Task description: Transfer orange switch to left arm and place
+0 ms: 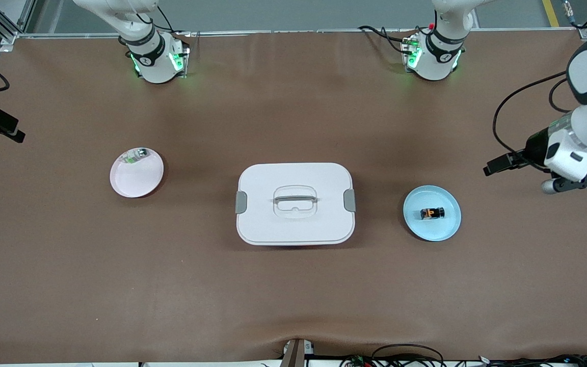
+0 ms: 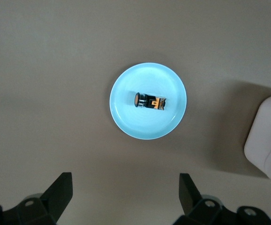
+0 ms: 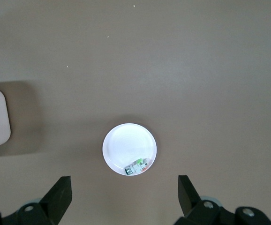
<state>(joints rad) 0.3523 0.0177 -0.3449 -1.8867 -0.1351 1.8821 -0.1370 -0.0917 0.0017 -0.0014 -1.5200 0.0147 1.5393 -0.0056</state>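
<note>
Nothing is lifted now, so the step in hand reads as the left gripper drawing back from the blue plate. At the left of the front frame sits the pink plate (image 1: 136,173) with a small green-and-silver component (image 1: 136,155) on its upper rim; the right gripper (image 3: 124,199) hangs high over that plate, fingers (image 3: 60,194) apart and empty, and is only just visible at the front frame's left edge. At centre stands the box (image 1: 295,203), lid on, grey latches at both ends. Right of centre lies the blue plate (image 1: 431,212), and on it the orange switch (image 1: 431,213), resting on its side. At the right edge the left gripper (image 1: 574,183) hovers above the worktop (image 1: 293,295), jaws apart, nothing between them; its wrist view shows the switch straight below. The next move probably calls for this gripper to move further away, leaving the switch on the blue plate. The worktop is a brown mat, faintly creased along the bottom; cables trail at the lower edge; grey floor and metal framing show along the top.
</note>
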